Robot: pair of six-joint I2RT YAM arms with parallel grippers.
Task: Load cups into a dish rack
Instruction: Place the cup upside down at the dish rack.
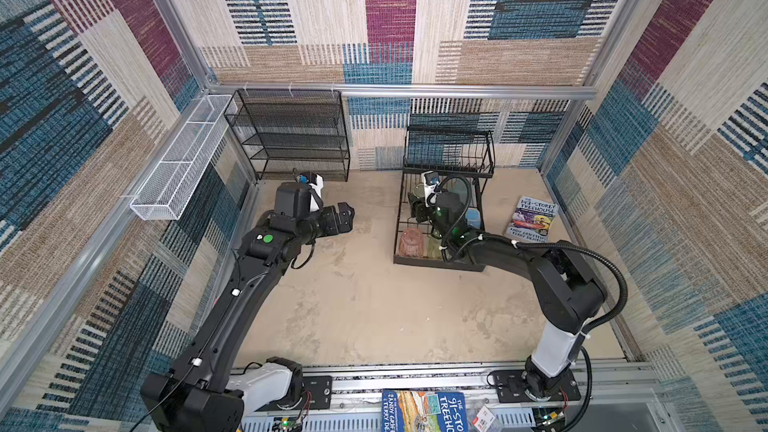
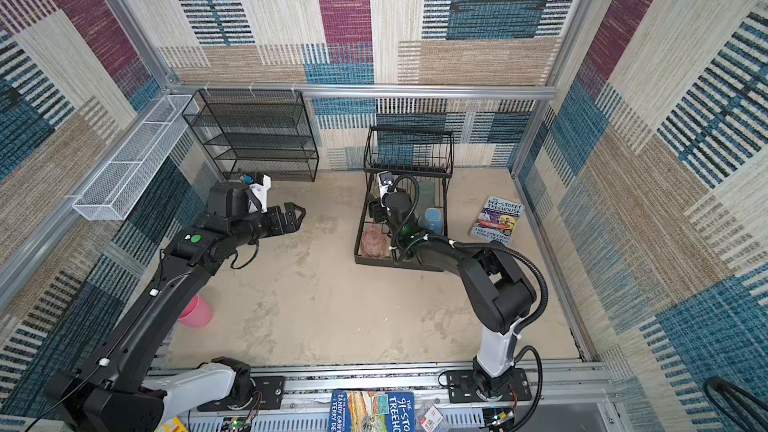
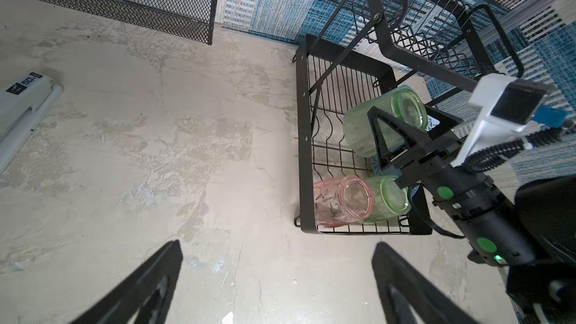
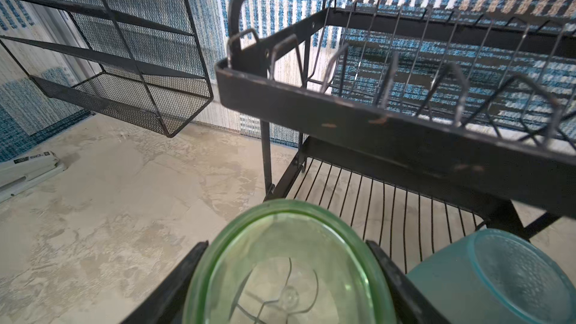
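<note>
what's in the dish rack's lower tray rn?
Lower tray holds: green tumbler gripped by the right end effector, second green tumbler, pink tumbler, teal cup, blue mug. Right arm hides part of the tray floor.

Matt metal rack (image 4: 343, 120), glossy translucent tumbler (image 4: 280, 275)

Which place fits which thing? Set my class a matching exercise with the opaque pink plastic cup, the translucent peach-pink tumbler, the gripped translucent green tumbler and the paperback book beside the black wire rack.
Things
1. opaque pink plastic cup
2. translucent peach-pink tumbler
3. translucent green tumbler
4. paperback book

Places
A. between the fingers of the right gripper
B. flat on the table, between black wire dish rack and side wall
C. on the table, by the left arm
D. in that rack's lower tray, ungripped

Pairs: 1-C, 2-D, 3-A, 4-B
</note>
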